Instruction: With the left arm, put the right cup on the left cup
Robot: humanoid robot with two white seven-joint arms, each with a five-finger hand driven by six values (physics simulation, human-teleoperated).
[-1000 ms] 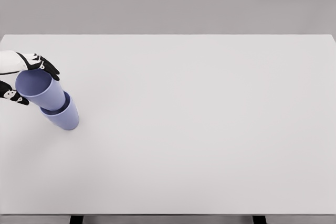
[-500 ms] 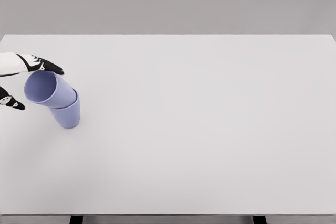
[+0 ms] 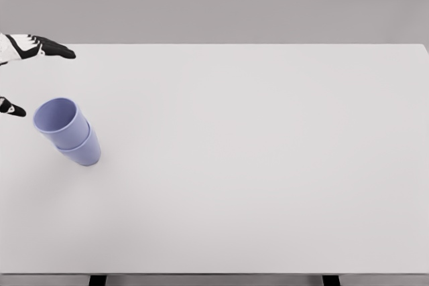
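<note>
The top cup sat inside the bottom cup near the table's left edge, and the left hand, fingers wide and empty, could bump them over.

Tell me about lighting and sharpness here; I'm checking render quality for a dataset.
Head view: flat, even light with no glare; the two nested lilac plastic cups cast only a faint shadow on the white tabletop; the cups' edges look slightly soft, as do those of the black-and-white left hand, cut off by the left edge.
</note>
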